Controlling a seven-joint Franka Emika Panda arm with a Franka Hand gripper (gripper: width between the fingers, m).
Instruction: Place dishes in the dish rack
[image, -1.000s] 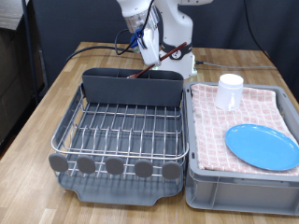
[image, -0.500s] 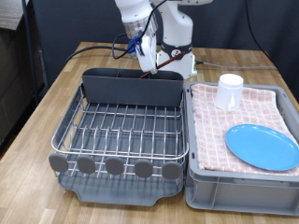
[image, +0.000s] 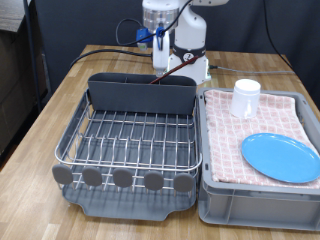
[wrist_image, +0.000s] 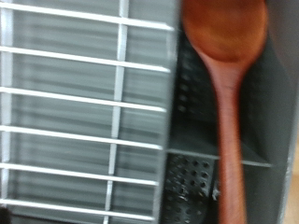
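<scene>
The reddish-brown wooden spoon (image: 168, 70) leans in the tall dark-grey caddy (image: 140, 94) at the far end of the dish rack (image: 128, 140), handle up and bowl down. My gripper (image: 160, 44) hangs above the caddy, clear of the spoon and holding nothing. In the wrist view the spoon (wrist_image: 224, 84) stands free in the caddy (wrist_image: 187, 182) beside the rack wires (wrist_image: 84, 103), with no fingers around it. The light-blue plate (image: 281, 157) and the white cup (image: 246, 98) rest on the pink checked cloth in the grey crate (image: 255, 200).
The crate stands close against the rack on the exterior view's right. Round grey discs (image: 122, 178) line the rack's near edge. Cables and the robot base (image: 190, 60) are behind the caddy. The wooden table (image: 40, 120) shows on the exterior view's left.
My gripper has let go of the spoon and risen above the caddy. The spoon stays leaning in the caddy. Plate and cup have not moved.
</scene>
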